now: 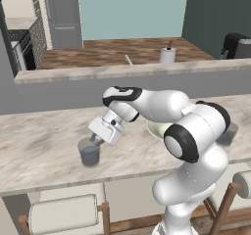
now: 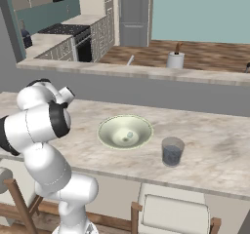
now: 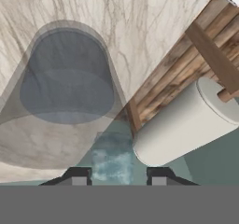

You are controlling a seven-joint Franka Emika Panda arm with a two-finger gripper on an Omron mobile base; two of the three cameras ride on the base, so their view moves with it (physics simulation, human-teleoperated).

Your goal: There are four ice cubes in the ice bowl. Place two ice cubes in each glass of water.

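My gripper [image 1: 96,141] hangs just above the left glass of water [image 1: 89,153] on the counter, pointing down at its rim. In the hand view the gripper [image 3: 118,177] stands open. A small translucent ice cube [image 3: 112,157] sits between the fingertips [image 3: 78,176] with a gap only on the right, close beside the glass [image 3: 67,78]. The ice bowl [image 2: 108,130] rests mid-counter with small ice cubes [image 2: 129,134] inside; in the left base view the arm hides most of the bowl [image 1: 153,129]. The second glass of water [image 2: 172,151] stands to the right of the bowl.
Padded stools [image 1: 61,214] with wooden frames stand under the counter's near edge, one seen as a stool [image 3: 186,120] in the hand view. A white mug [image 1: 167,55] with a brown stick sits beyond the raised ledge. Bare counter [image 1: 39,146] lies left of the glass.
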